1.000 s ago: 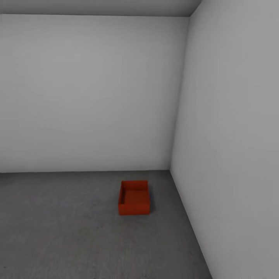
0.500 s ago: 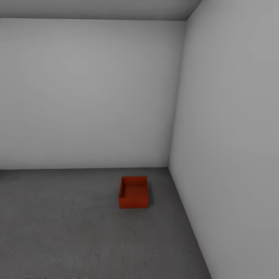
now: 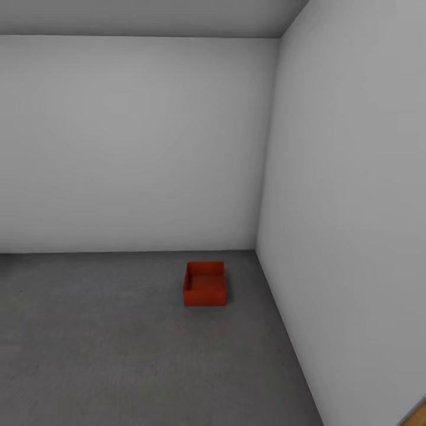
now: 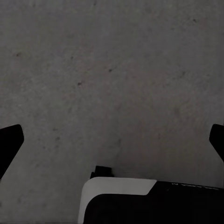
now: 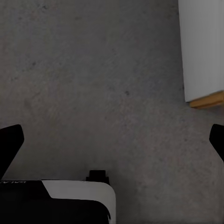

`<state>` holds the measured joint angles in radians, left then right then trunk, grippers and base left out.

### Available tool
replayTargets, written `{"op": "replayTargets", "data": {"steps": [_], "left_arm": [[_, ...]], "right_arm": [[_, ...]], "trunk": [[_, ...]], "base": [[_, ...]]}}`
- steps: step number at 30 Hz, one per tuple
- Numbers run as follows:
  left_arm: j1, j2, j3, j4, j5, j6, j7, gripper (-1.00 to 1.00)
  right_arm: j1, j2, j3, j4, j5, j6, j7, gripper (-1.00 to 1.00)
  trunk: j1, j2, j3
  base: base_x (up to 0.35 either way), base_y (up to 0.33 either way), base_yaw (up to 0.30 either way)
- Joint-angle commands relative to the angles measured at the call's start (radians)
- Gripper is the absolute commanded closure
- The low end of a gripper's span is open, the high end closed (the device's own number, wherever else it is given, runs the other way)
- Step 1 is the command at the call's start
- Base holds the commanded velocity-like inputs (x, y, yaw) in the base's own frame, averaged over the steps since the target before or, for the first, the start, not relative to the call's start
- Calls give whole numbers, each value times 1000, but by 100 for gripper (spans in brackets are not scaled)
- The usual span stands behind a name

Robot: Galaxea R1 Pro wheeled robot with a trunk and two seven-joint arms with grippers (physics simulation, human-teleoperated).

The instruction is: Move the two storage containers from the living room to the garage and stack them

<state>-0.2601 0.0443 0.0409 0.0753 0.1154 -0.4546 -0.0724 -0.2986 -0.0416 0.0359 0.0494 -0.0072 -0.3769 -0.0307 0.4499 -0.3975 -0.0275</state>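
Your left gripper (image 4: 112, 140) has its fingers spread wide, only the two dark fingertips (image 4: 10, 142) cutting in at the edges of its wrist view, and nothing sits between them. Your right gripper (image 5: 112, 140) is spread just as wide and empty too, its tips (image 5: 11, 141) likewise cropped by the frame. Below both grippers lies bare floor (image 4: 112, 70), dark grey speckled concrete, with part of the robot's black and white body (image 4: 140, 200) cut off at the near edge of each wrist view. Beyond the right gripper, a pale wall panel (image 5: 200, 46) ends in a thin wood-coloured strip (image 5: 205, 100); you cannot make out what that strip belongs to.

From the head camera, one storage container (image 3: 204, 284) stands open-topped on the floor well ahead of you, near the corner where the back wall (image 3: 130, 142) meets the right-hand wall (image 3: 349, 207). It stands close to the right-hand wall, not touching it. Its inside looks empty, though the near wall hides part of the bottom. Both walls are plain pale grey.
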Motion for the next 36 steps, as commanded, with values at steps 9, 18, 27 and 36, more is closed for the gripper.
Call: {"op": "replayTargets", "data": {"steps": [9,18,27,36], "left_arm": [[-2,1,4,4,9,-8,-8,-100],[-2,0,4,4,9,-10,-7,-100],[-2,-2,4,4,9,-6,-6,-100],[-2,-7,4,4,9,-4,-6,-100]], "right_arm": [[-2,0,4,4,0,-7,-3,-100],[-2,0,4,4,0,-7,-3,-100],[-2,0,4,4,0,-7,-3,-100],[-2,0,5,4,0,-7,-3,-100]], "trunk": [[0,-3,-1],[0,-3,6],[0,-3,14],[0,-3,21]], "base": [[-271,0,-50],[-8,0,-253],[0,0,-262],[0,0,-262]]}}
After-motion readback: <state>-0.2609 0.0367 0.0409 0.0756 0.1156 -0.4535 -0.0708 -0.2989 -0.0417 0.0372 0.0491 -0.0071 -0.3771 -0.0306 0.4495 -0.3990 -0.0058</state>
